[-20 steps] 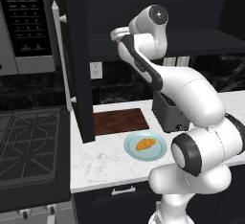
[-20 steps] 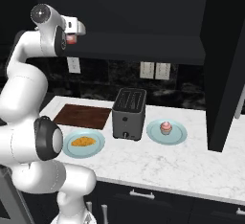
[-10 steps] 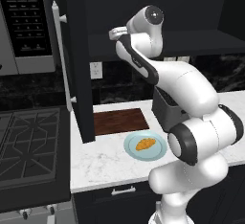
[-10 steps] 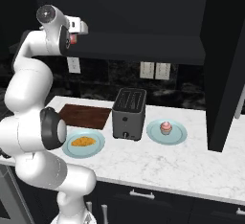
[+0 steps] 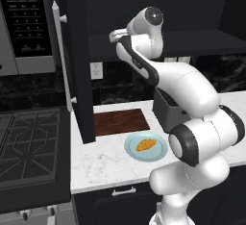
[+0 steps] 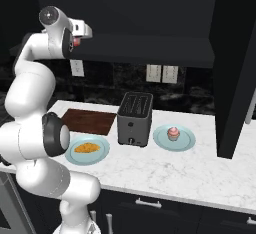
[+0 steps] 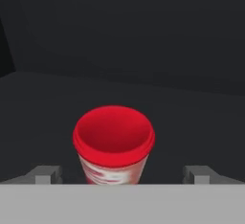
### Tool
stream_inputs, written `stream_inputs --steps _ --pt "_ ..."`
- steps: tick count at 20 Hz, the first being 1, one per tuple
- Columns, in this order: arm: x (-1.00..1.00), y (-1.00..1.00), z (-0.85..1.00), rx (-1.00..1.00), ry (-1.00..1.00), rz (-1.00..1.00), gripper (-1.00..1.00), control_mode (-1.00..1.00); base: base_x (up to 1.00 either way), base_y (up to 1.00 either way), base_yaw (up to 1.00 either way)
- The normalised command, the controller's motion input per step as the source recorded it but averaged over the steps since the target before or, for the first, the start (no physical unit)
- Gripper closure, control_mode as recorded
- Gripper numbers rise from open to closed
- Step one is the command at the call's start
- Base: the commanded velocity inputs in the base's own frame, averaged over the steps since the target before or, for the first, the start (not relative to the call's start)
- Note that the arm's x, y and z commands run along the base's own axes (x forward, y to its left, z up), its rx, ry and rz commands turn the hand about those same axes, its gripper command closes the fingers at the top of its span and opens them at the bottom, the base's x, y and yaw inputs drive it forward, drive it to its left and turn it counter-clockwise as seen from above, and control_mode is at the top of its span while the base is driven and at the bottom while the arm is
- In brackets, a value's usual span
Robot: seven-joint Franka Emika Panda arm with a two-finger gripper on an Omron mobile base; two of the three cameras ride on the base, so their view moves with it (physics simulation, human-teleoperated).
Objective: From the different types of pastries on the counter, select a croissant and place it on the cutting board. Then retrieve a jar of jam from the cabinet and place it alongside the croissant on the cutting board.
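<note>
Your arm has swung its elbow higher since a second ago, reaching the gripper (image 7: 122, 176) deeper into the cabinet (image 5: 77, 75). The jar of jam (image 7: 114, 144) stands on its shelf between wide-open fingers, ungrasped. Below, the croissant (image 5: 146, 144) remains plated beside the cutting board (image 5: 120, 121).

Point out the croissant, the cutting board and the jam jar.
croissant (image 5: 145, 143): left base view, middle of the pastry on its blue plate.
cutting board (image 5: 120, 121): left base view, centre of its bare top.
jam jar (image 7: 114, 137): hand view, inside its red top.
</note>
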Motion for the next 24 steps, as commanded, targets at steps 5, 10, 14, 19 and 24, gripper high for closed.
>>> stream_inputs --steps 5,10,14,19,24 --pt "0.07 0.16 -0.06 0.00 -0.01 0.00 -1.00 -1.00 0.00 0.00 0.00" --pt "0.08 0.08 -0.01 0.00 -0.01 0.00 -1.00 -1.00 0.00 0.00 0.00" --pt "0.19 0.00 0.00 0.00 0.00 0.04 -1.00 -1.00 0.00 0.00 0.00" --pt "0.01 0.00 0.00 0.00 0.00 0.00 -1.00 -1.00 0.00 0.00 0.00" --pt "0.03 0.00 0.00 0.00 0.00 0.00 -1.00 -1.00 0.00 0.00 0.00"
